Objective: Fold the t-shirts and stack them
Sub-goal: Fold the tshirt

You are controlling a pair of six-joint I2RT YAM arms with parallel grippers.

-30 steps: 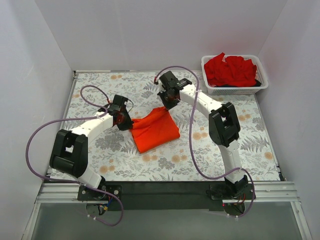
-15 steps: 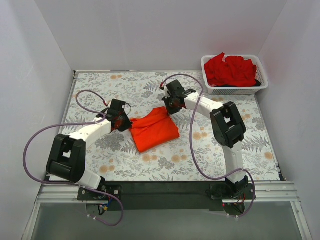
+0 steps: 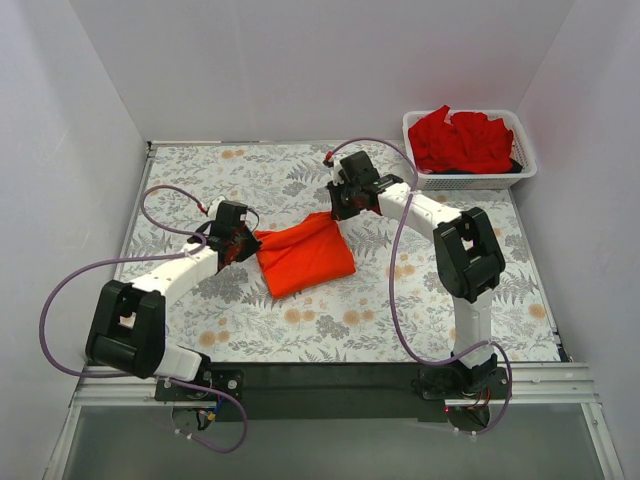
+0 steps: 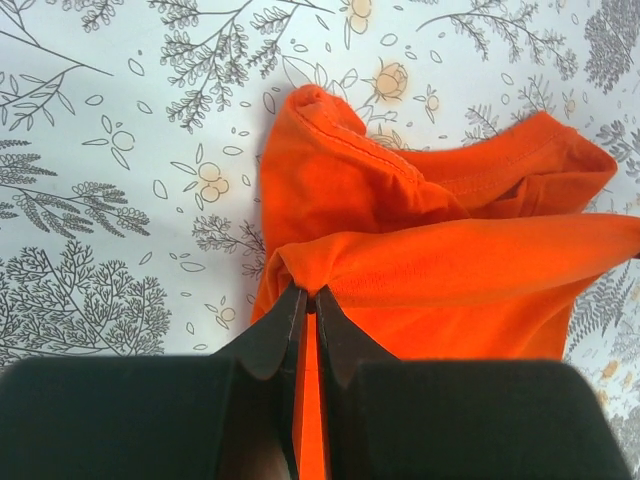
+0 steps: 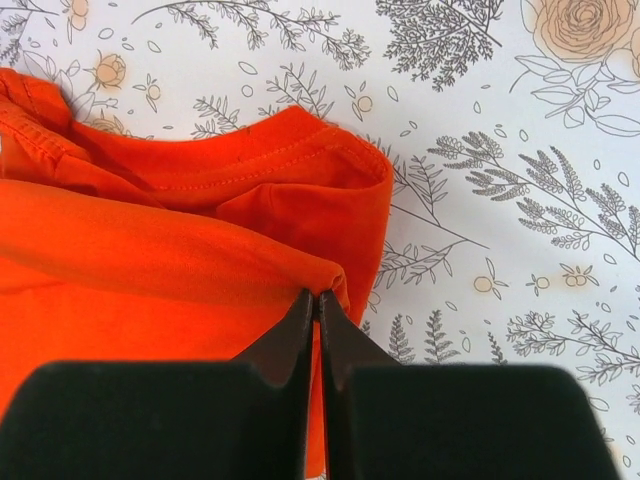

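Note:
A bright orange-red t-shirt [image 3: 303, 256] lies partly folded in the middle of the flowered table. My left gripper [image 3: 243, 240] is shut on its left corner; the left wrist view shows the jaws pinching a fold of the orange cloth [image 4: 430, 270]. My right gripper [image 3: 340, 208] is shut on its far right corner, and the right wrist view shows the jaws closed on the cloth's folded edge [image 5: 200, 260]. The edge between both grippers is stretched taut. Deeper red t-shirts [image 3: 462, 140] are heaped in the basket at the back right.
A white mesh basket [image 3: 520, 175] stands at the back right corner, against the right wall. White walls close the table on the left, back and right. Purple cables loop beside both arms.
The left gripper has moved toward the back and left with the shirt's edge, dragging the orange-red shirt a little toward the far left. Both grippers stay shut on it.

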